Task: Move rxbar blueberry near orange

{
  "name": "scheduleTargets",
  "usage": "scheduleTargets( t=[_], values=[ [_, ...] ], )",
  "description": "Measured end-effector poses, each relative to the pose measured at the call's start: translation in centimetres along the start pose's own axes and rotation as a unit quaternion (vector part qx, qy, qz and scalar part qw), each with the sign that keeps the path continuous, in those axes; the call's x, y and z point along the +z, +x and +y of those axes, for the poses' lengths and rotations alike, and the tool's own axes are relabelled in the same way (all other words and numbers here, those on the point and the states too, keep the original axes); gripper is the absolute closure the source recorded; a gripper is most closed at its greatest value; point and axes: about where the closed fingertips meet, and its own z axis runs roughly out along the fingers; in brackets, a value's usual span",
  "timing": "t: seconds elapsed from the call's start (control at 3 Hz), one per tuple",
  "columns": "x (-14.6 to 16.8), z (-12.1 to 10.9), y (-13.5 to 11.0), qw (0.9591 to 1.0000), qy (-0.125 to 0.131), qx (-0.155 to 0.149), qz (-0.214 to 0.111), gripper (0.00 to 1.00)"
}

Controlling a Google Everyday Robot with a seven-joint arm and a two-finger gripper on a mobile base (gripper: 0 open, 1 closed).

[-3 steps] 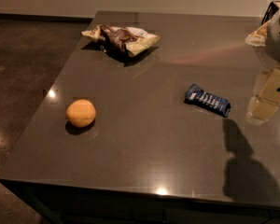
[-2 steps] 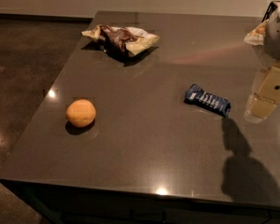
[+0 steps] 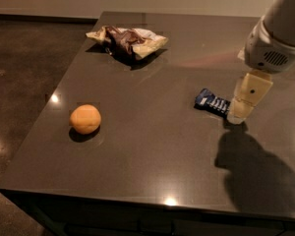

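The rxbar blueberry [image 3: 211,102], a small dark blue wrapped bar with white lettering, lies flat on the dark table [image 3: 152,146] at the right of centre. The orange [image 3: 85,119] sits on the table's left side, well apart from the bar. My gripper [image 3: 237,116] hangs from the white arm at the right, its tip in the picture right at the bar's right end. Whether it touches the bar is not clear.
A crumpled tan-and-brown snack bag [image 3: 128,41] lies at the back of the table, left of centre. The table's left edge and front edge drop off to a dark polished floor [image 3: 24,63]. The arm's shadow falls on the table's front right.
The gripper has moved left and down, from off to the right of the bar to right at its right end in the picture. The bar and orange have not moved.
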Motion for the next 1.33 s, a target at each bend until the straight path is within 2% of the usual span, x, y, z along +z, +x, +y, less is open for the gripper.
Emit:
scheduleTargets(
  t=[0.67, 1.33],
  values=[
    [6.9, -2.2, 0.3, 0.9979, -0.022, 0.055, 0.026, 0.00],
    [10.3, -3.4, 0.4, 0.9963, -0.030, 0.072, 0.037, 0.00]
  ],
)
